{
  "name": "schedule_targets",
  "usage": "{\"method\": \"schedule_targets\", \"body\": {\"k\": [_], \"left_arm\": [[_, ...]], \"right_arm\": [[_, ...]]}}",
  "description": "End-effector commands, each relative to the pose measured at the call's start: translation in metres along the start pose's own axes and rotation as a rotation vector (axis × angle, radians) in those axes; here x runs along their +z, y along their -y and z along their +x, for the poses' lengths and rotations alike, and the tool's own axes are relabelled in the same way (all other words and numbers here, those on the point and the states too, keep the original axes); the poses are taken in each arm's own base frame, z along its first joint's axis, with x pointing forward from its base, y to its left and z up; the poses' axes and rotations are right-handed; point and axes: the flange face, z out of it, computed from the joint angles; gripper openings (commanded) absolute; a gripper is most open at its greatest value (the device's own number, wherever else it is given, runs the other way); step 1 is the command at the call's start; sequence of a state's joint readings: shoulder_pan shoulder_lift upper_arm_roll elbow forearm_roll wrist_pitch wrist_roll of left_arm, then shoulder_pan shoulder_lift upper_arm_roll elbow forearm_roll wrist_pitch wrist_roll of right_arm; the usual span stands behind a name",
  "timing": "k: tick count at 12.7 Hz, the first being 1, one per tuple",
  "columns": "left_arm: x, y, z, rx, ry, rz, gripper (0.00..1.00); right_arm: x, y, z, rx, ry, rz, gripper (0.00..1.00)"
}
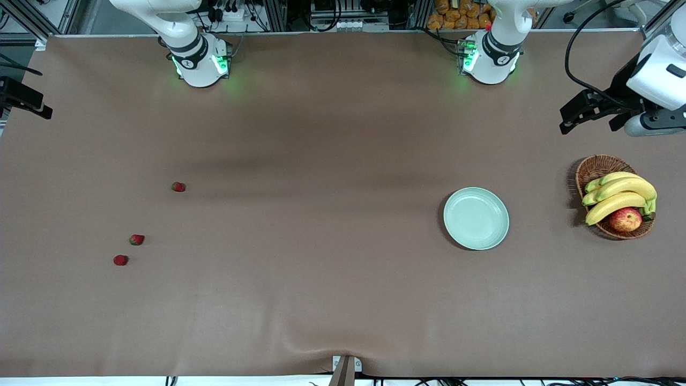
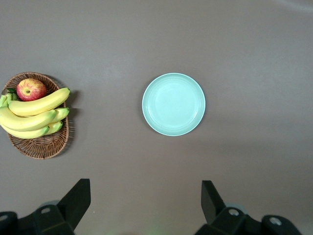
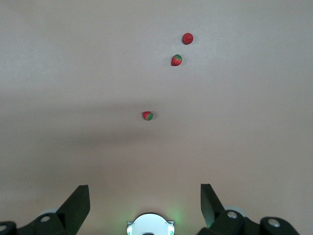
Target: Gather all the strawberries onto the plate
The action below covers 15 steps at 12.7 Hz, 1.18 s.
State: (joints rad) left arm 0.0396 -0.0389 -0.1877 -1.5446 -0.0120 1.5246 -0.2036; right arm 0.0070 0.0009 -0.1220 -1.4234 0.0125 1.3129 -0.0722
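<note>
the left gripper (image 2: 145, 208) stands wide open with nothing between its fingers, held high over the table at the left arm's end; in the front view it shows at the edge, above the basket (image 1: 595, 167). the right gripper (image 3: 145, 208) is likewise spread wide and empty, up over the table at the right arm's end, and only a dark part at the front view's edge may belong to it.

the plate (image 1: 476, 218) lies bare on the brown table cover (image 1: 321, 279), toward the left arm's end, near the wicker basket, which holds bananas (image 1: 616, 195) and a red-yellow apple (image 1: 625, 219).

the three strawberries lie well apart from the plate, toward the right arm's end. one strawberry (image 1: 178, 186) sits alone. the second strawberry (image 1: 136, 239) and the third strawberry (image 1: 120, 260) lie close together, nearer to the front camera, the third nearest of all. none touches another.
</note>
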Motion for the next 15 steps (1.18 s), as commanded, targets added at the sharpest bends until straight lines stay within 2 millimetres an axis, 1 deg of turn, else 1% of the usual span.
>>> {"method": "schedule_targets", "body": {"k": [1, 4, 5, 6, 7, 8, 9, 10, 11, 12, 14, 15], "left_arm": [[-0.002, 0.006, -0.002, 0.009, 0.021, -0.016, 1.0], [-0.003, 0.008, -0.001, 0.002, 0.017, -0.004, 1.0], [-0.002, 0.008, 0.001, 0.004, 0.02, -0.004, 1.0], [-0.002, 0.009, 0.001, 0.002, 0.021, -0.003, 1.0], [0.0, 0.008, 0.001, -0.001, 0.026, -0.003, 1.0], [0.003, 0.009, 0.0, -0.002, 0.034, 0.001, 1.0], [0.006, 0.01, 0.0, 0.0, 0.042, 0.003, 1.0], [0.007, 0.016, 0.002, -0.01, 0.043, 0.005, 1.0], [0.008, 0.019, 0.003, -0.014, 0.044, 0.008, 1.0], [0.01, 0.023, 0.004, -0.015, 0.043, 0.03, 1.0], [0.015, 0.023, 0.005, -0.014, 0.045, 0.044, 1.0], [0.015, 0.024, 0.005, -0.015, 0.046, 0.042, 1.0]], "right_arm": [[-0.007, -0.003, -0.005, 0.017, -0.008, -0.01, 1.0], [-0.006, -0.009, -0.006, 0.028, -0.004, -0.006, 1.0], [-0.003, -0.009, -0.003, 0.028, -0.004, -0.007, 1.0], [0.002, -0.009, 0.002, 0.03, -0.008, -0.008, 1.0], [0.011, -0.008, 0.012, 0.025, -0.029, -0.009, 1.0], [0.026, -0.009, 0.027, 0.026, -0.042, -0.013, 1.0], [0.049, -0.011, 0.044, 0.031, -0.036, -0.017, 1.0], [0.076, -0.017, 0.063, 0.039, -0.031, -0.02, 1.0], [0.104, -0.025, 0.08, 0.048, -0.022, -0.024, 1.0], [0.136, -0.028, 0.094, 0.05, 0.021, -0.025, 1.0], [0.201, -0.027, 0.114, 0.054, 0.131, -0.019, 1.0], [0.229, -0.027, 0.118, 0.057, 0.177, -0.012, 1.0]]}}
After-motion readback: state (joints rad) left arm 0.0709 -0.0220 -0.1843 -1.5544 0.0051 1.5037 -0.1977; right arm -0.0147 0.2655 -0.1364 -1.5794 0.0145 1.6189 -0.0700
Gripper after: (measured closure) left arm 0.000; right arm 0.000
